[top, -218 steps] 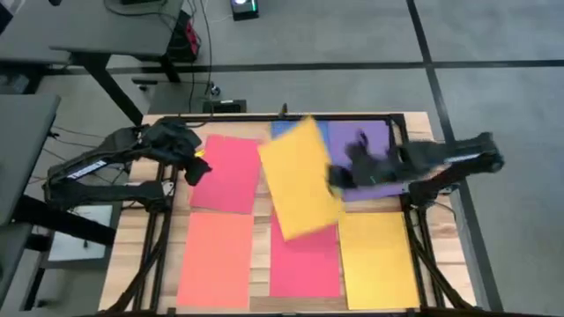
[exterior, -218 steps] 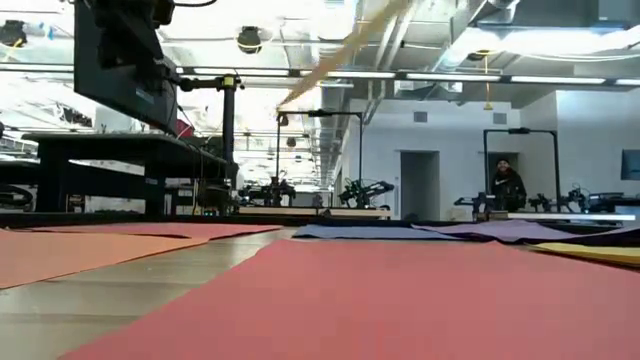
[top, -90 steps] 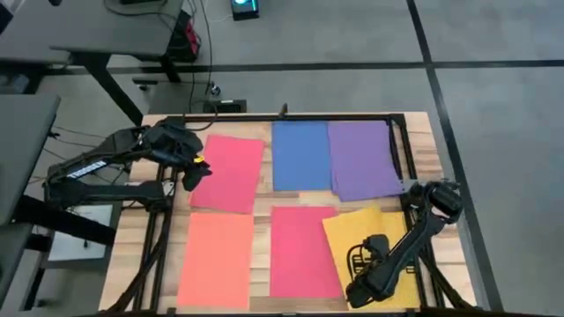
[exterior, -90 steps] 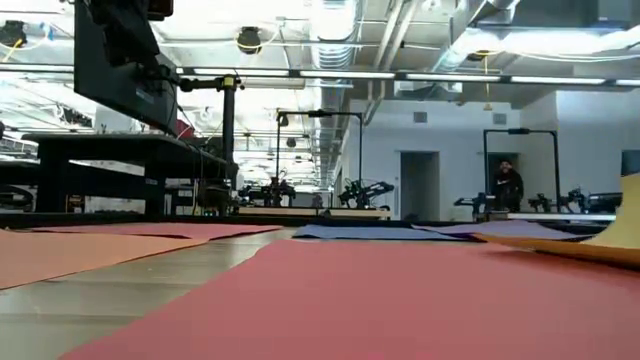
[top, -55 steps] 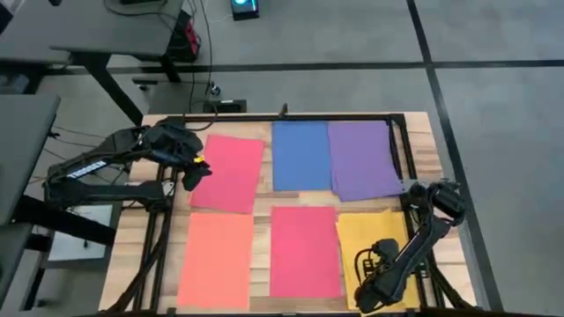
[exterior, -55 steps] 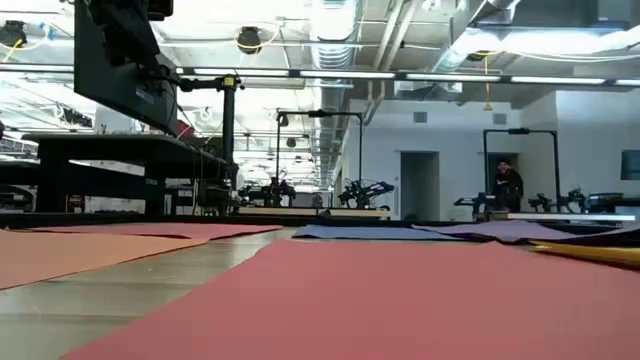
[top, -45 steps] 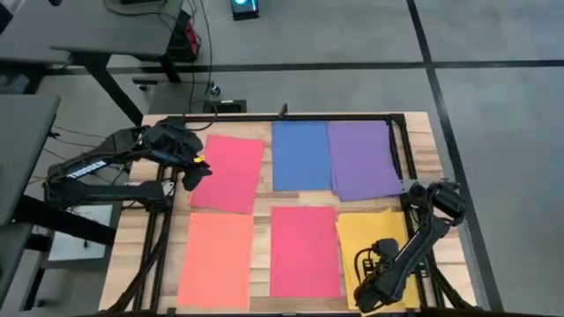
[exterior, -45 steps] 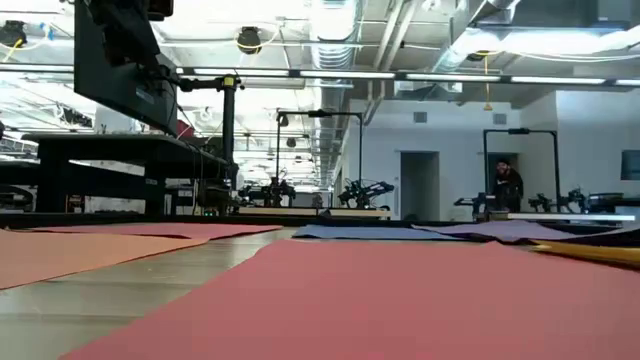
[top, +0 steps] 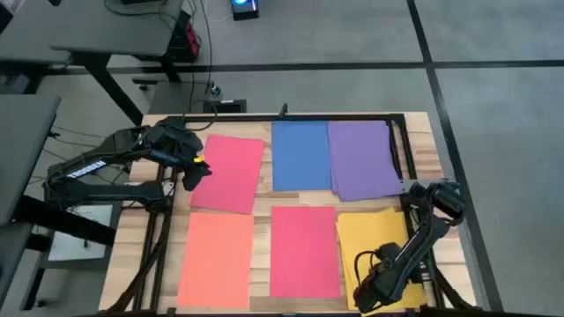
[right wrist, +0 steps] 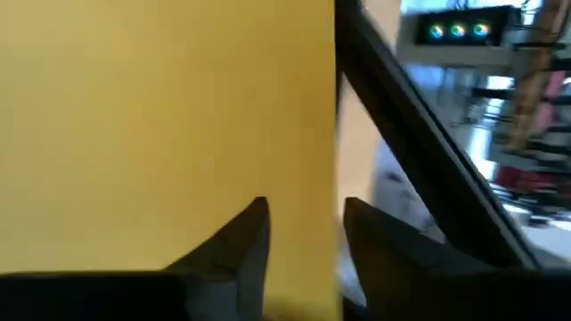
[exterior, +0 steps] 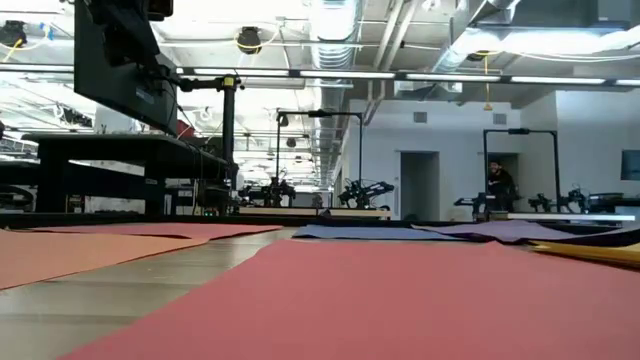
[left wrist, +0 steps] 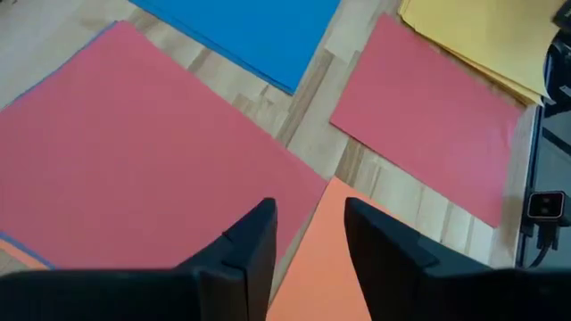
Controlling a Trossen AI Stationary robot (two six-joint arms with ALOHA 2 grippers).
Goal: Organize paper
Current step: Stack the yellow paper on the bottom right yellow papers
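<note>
Six sheets of paper lie flat on the wooden table in two rows. In the far row are pink-red (top: 227, 173), blue (top: 300, 156) and purple (top: 361, 160). In the near row are salmon-orange (top: 216, 258), pink-red (top: 304, 251) and yellow (top: 377, 238). My right gripper (top: 370, 283) is open low over the yellow sheet's near part, and one edge of the sheet (right wrist: 332, 134) runs between its fingers. Whether it touches the sheet I cannot tell. My left gripper (top: 194, 172) hangs open above the far pink-red sheet's left edge (left wrist: 134, 160), holding nothing.
A black frame rail (top: 398, 150) runs along the table's far and right sides, and it also shows beyond the yellow sheet (right wrist: 419, 143). Bare wood strips (top: 261, 202) separate most of the sheets. A person (exterior: 497, 182) stands far off in the room behind.
The yellow sheet lay askew with one edge raised. It has turned square beside the near pink-red sheet and dropped flat. My right gripper has gone a little toward the table's near edge.
</note>
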